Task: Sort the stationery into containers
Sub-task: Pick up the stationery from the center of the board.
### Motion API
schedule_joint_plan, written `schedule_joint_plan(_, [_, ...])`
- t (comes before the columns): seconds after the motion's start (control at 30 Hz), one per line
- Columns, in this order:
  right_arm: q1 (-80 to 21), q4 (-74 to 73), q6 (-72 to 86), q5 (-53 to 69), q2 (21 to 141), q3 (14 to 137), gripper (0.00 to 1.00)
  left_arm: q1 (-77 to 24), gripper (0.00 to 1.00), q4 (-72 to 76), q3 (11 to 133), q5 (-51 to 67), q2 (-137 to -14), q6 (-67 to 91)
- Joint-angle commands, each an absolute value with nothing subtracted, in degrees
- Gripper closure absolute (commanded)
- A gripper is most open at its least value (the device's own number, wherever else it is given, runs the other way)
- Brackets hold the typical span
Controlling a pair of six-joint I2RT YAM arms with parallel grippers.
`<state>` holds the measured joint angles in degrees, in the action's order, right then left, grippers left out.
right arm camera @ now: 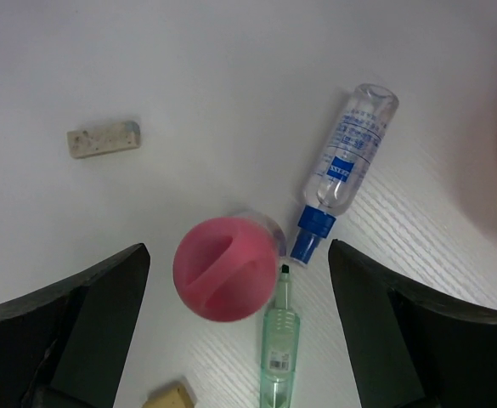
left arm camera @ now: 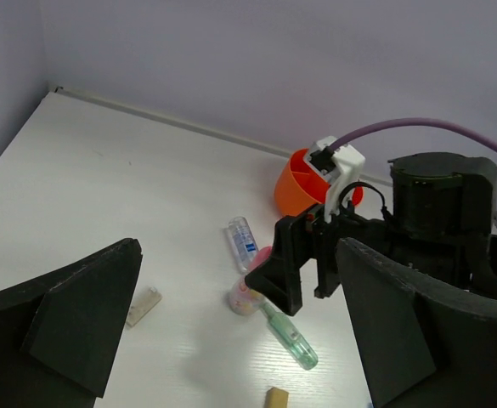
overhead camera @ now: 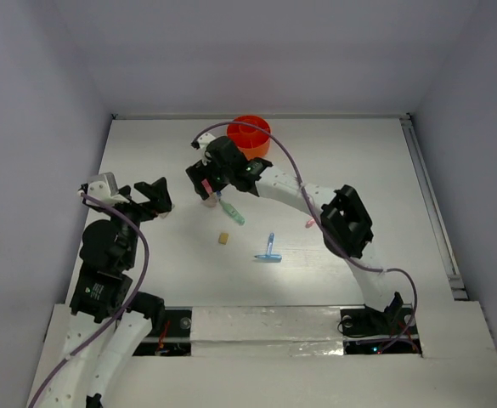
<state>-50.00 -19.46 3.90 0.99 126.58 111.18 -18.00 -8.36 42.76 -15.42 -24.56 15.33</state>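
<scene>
The pink-capped glue bottle [right arm camera: 225, 268] stands upright on the table, seen from straight above. My right gripper [right arm camera: 235, 259] hangs open over it, one finger on each side with a gap to the cap. Against the cap lie a green marker [right arm camera: 280, 340] and a clear bottle with a blue cap [right arm camera: 347, 161]. The tan eraser cube [overhead camera: 223, 238], the light-blue T-shaped piece [overhead camera: 268, 251] and a pink piece [overhead camera: 310, 223] lie nearer the bases. The orange tub [overhead camera: 249, 134] stands at the back. My left gripper [overhead camera: 156, 197] is open and empty, left of the cluster.
A grey-white eraser [right arm camera: 104, 138] lies apart from the cluster, to the left in the right wrist view. The right arm [overhead camera: 341, 217] stretches across the table's middle. Walls close in the table at the back and on both sides.
</scene>
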Motion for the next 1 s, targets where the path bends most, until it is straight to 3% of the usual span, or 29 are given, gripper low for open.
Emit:
schedule_joint_plan(0.0, [-51.2,-20.7,1.9,0.3,128.5,116.4,0.09,-18.3,0.01,-5.0,42.5,-14.9,-25.5,15.1])
schedule_joint_plan(0.17, [-51.7,-21.2,1.8,-2.3,130.3,119.4,0.27,-18.3,0.01,-4.9,42.5,-14.6,-25.3,15.1])
schedule_joint_plan(0.23, [-51.7,-21.4,1.8,-3.0,130.5,119.5,0.39,-18.3,0.01,-5.0,42.5,-14.7,-25.0,15.0])
schedule_joint_plan(0.27, [-51.7,-21.4,1.7,-3.7,130.5,119.4,0.39,-18.3,0.01,-5.0,42.5,-14.7,-24.9,15.0])
schedule_joint_plan(0.3, [-51.7,-21.5,1.8,-4.0,130.4,119.3,0.46,-18.3,0.01,-5.0,42.5,-14.7,-24.7,15.0])
schedule_joint_plan(0.33, [-51.7,-21.5,1.9,-4.2,130.3,119.3,0.60,-18.3,0.01,-5.0,42.5,-14.6,-24.7,15.0])
schedule_joint_plan(0.5, [-51.7,-19.8,3.2,-5.1,128.8,120.9,0.87,-18.3,0.01,-4.9,42.5,-14.6,-24.2,15.0])
schedule_joint_plan(0.7, [-51.1,-13.4,4.4,-8.7,122.7,123.4,0.91,-18.3,0.01,-4.9,42.4,-14.6,-23.6,15.0])
schedule_joint_plan(0.97, [-42.0,-12.7,6.9,-6.9,120.0,127.8,0.93,-19.3,0.01,-5.1,42.3,-15.2,-23.2,15.5])
